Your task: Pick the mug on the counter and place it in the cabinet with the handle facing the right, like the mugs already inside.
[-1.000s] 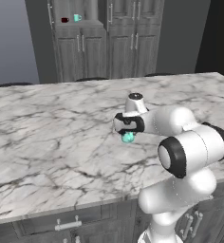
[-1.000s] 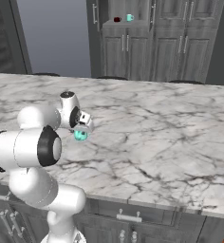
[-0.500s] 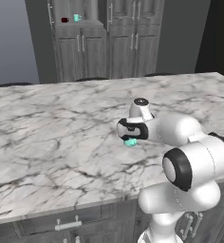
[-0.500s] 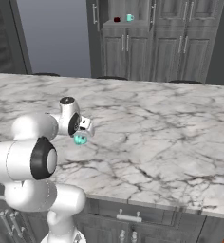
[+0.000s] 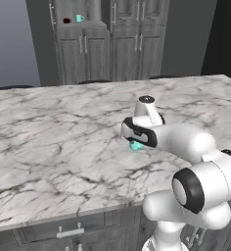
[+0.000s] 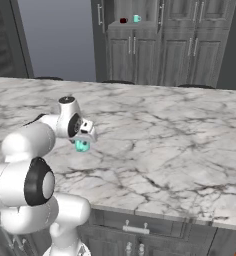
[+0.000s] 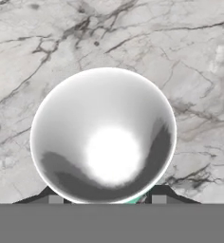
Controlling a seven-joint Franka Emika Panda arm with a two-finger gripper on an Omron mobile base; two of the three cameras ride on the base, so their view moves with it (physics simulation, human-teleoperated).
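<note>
Teal mug (image 5: 135,145) held above marble desk (image 5: 54,142), directly under downturned gripper (image 5: 136,142); from the right base camera, mug (image 6: 81,145) sits just below hand. Hand camera looks straight into white mug interior (image 7: 104,135); dark fingertips (image 7: 162,193) flank rim at both sides. Jaws stand partly spread around mug, holding it. Grey cabinet (image 5: 95,54) behind desk; niche holds dark red mug (image 5: 66,20) and second teal mug (image 5: 80,18).

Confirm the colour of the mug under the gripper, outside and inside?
Teal-green outside, clearest in the right base view: mug. White inside, seen in the hand view.
</note>
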